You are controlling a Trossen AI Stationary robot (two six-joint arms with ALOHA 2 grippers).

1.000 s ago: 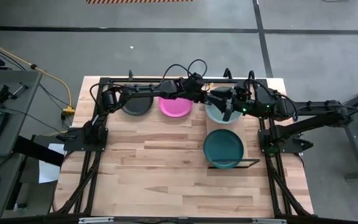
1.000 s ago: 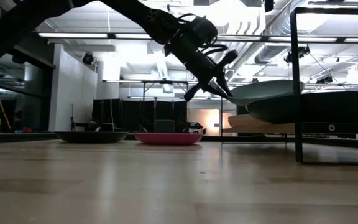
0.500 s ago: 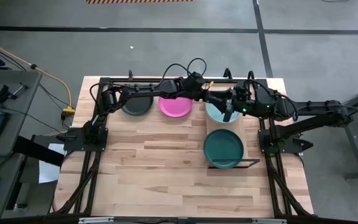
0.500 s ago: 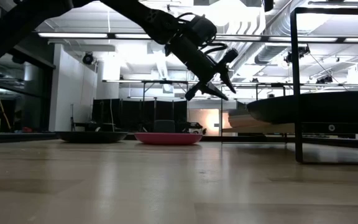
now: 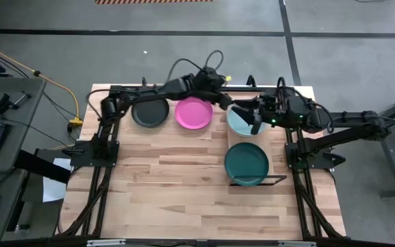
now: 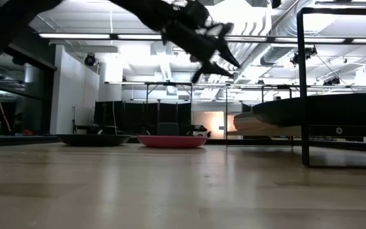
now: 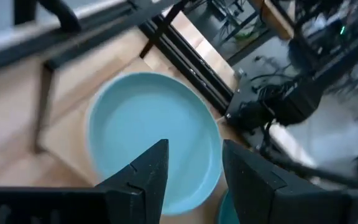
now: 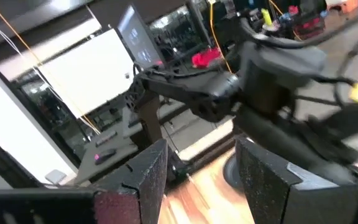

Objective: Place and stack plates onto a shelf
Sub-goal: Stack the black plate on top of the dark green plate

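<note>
Seen from above, the left gripper (image 5: 219, 98) hangs with its fingers apart and empty beside the light teal plate (image 5: 242, 119), which lies on the shelf (image 5: 277, 180) next to the dark green plate (image 5: 247, 162); the right gripper (image 5: 254, 122) hovers over the teal plate, fingers spread, holding nothing; the black plate (image 5: 149, 112) and magenta plate (image 5: 193, 112) wait on the table; I judge the next move is fetching one; any plates beneath cannot be made out.
</note>
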